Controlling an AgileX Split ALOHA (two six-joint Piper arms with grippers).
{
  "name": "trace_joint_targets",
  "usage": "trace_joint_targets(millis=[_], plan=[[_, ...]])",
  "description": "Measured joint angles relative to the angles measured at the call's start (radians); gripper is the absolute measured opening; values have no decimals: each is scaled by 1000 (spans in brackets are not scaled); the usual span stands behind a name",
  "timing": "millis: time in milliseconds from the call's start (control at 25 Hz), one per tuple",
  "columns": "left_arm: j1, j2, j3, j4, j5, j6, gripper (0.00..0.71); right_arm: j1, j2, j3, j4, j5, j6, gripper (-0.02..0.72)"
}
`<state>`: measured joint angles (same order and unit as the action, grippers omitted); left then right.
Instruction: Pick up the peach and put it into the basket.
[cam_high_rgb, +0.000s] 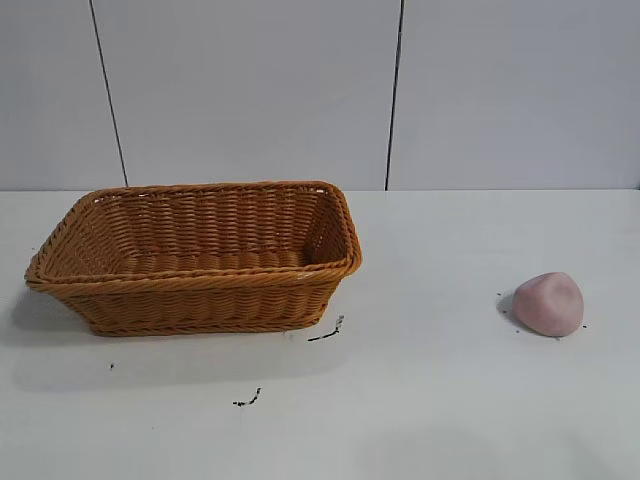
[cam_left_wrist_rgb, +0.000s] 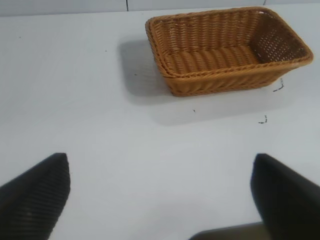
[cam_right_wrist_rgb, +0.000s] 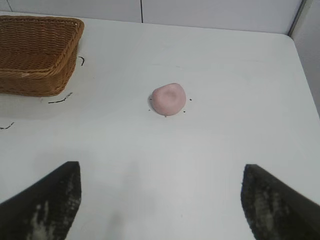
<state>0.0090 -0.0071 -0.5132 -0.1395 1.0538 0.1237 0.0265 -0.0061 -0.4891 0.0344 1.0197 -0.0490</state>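
The pale pink peach lies on the white table at the right. It also shows in the right wrist view. The orange-brown wicker basket stands at the left, empty; it shows in the left wrist view and partly in the right wrist view. Neither arm shows in the exterior view. My right gripper is open and empty, well short of the peach. My left gripper is open and empty, well short of the basket.
Small black marks lie on the table by the basket's near right corner, with another mark nearer the front. A pale panelled wall stands behind the table. The table's right edge shows in the right wrist view.
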Motion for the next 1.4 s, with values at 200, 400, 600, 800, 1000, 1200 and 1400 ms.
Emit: trace_joint_targets(millis=[200, 400, 600, 800, 1000, 1200, 1400], plan=[[0, 0, 0, 0, 0, 0, 694, 0, 0, 0, 0, 0, 0, 601], [0, 0, 0, 0, 0, 0, 694, 0, 57, -10, 4, -5, 0, 601], [0, 0, 0, 0, 0, 0, 694, 0, 344, -110, 37, -66, 0, 601], [0, 0, 0, 0, 0, 0, 694, 0, 748, -277, 38, -77, 0, 601], [0, 0, 0, 0, 0, 0, 694, 0, 1168, -493, 38, -51, 1, 601], [0, 0, 0, 0, 0, 0, 694, 0, 1530, -729, 38, 3, 6, 601], [0, 0, 0, 0, 0, 0, 694, 0, 1799, -887, 38, 7, 7, 601]])
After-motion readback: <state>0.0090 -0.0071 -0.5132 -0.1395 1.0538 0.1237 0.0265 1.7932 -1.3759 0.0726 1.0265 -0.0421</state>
